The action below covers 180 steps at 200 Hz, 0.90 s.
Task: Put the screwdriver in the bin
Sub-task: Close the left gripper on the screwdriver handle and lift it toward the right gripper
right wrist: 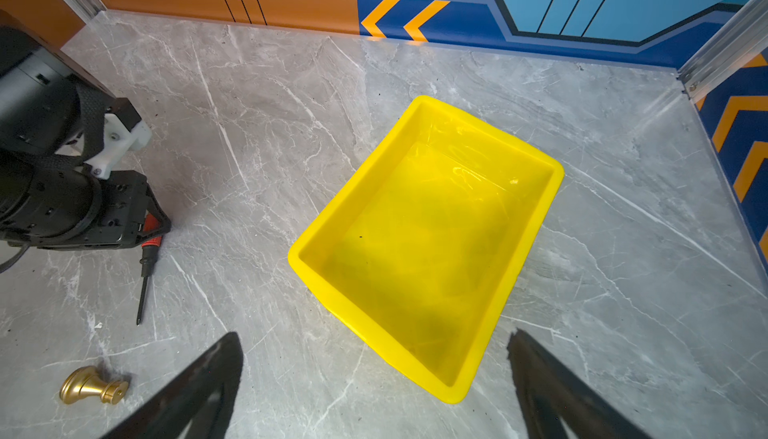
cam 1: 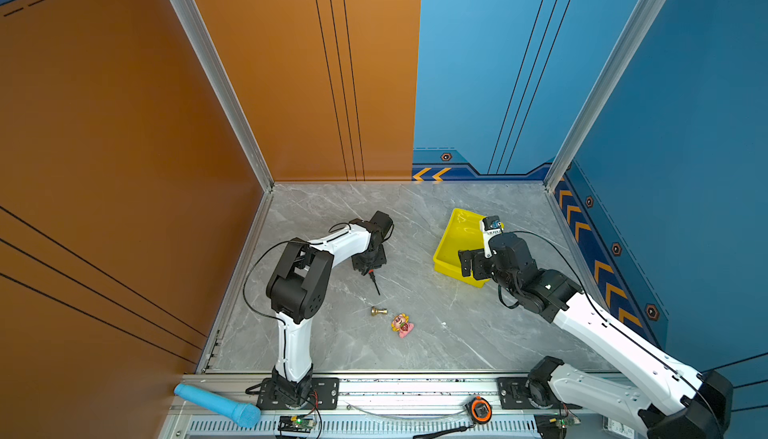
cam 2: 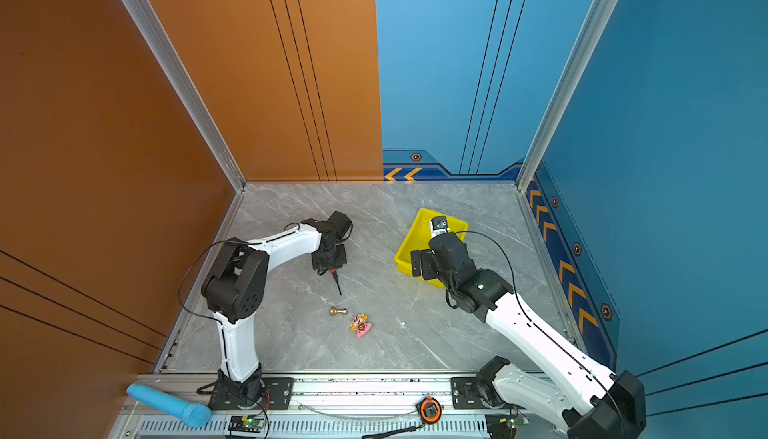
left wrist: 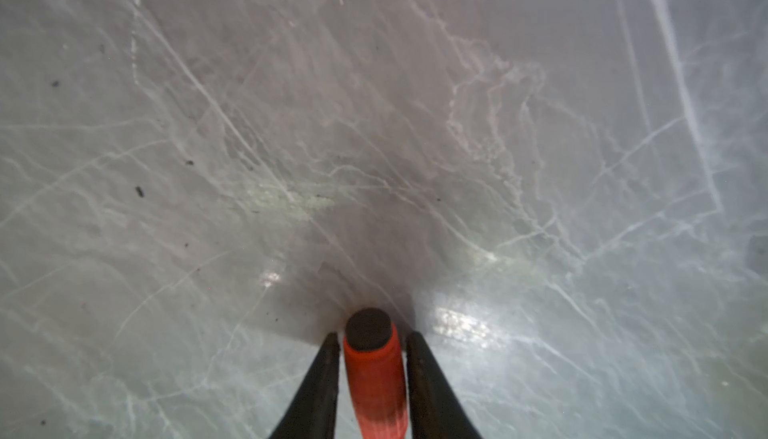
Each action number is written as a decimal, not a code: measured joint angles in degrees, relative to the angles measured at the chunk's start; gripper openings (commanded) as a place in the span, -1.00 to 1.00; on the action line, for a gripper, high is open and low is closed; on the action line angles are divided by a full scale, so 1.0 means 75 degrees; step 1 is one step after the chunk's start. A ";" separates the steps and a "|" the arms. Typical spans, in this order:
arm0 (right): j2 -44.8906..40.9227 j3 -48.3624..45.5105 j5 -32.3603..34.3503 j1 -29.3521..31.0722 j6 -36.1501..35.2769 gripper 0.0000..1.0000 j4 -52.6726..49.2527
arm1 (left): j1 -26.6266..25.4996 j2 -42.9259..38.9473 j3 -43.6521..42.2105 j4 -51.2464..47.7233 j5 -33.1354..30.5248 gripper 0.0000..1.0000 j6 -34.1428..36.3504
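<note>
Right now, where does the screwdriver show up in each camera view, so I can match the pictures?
Top view: the screwdriver lies left of centre, shaft poking out from under the left pincer.
Top view: same place, left of the bin.
Left wrist view: red handle between the pincer's fingers.
Right wrist view: under the left pincer, tip toward the brass knob.
Shared landmark: the left pincer on its handle.

Grey marbled floor [cam 1: 415, 216], orange wall [cam 1: 104, 125], blue wall [cam 1: 685, 104] (orange chevron trim [cam 1: 579, 229]), aluminium posts [cam 1: 216, 79]
</note>
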 measured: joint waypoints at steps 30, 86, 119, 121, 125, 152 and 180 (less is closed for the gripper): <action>-0.0221 -0.0003 -0.0003 0.0000 0.0026 1.00 -0.0096 | 0.0000 -0.0003 -0.0006 0.0050 0.0015 -0.78 -0.0023; -0.0277 -0.0047 -0.0761 -0.0577 0.0385 1.00 -0.0055 | -0.0114 -0.0274 -0.0114 0.0256 0.0111 -1.00 0.0041; -0.0277 -0.0615 -0.2760 -0.1804 0.1279 1.00 0.0734 | -0.0335 -0.0991 -0.0064 0.0449 0.0405 -1.00 0.0058; -0.0268 -0.0638 -0.2853 -0.1842 0.1332 1.00 0.0766 | -0.0361 -0.1032 -0.0044 0.0449 0.0428 -1.00 0.0058; -0.0254 -0.0688 -0.3060 -0.1918 0.1434 1.00 0.0863 | -0.0396 -0.1107 0.0003 0.0452 0.0455 -1.00 0.0055; 0.0248 -0.0734 -0.4427 -0.2020 0.1985 1.00 0.1670 | -0.0740 -0.1463 0.0391 0.0691 0.0799 -1.00 0.0020; 0.1023 -0.0734 -0.5563 -0.1976 0.2468 1.00 0.2652 | -0.1046 -0.1588 0.0545 0.1393 0.1355 -1.00 0.0006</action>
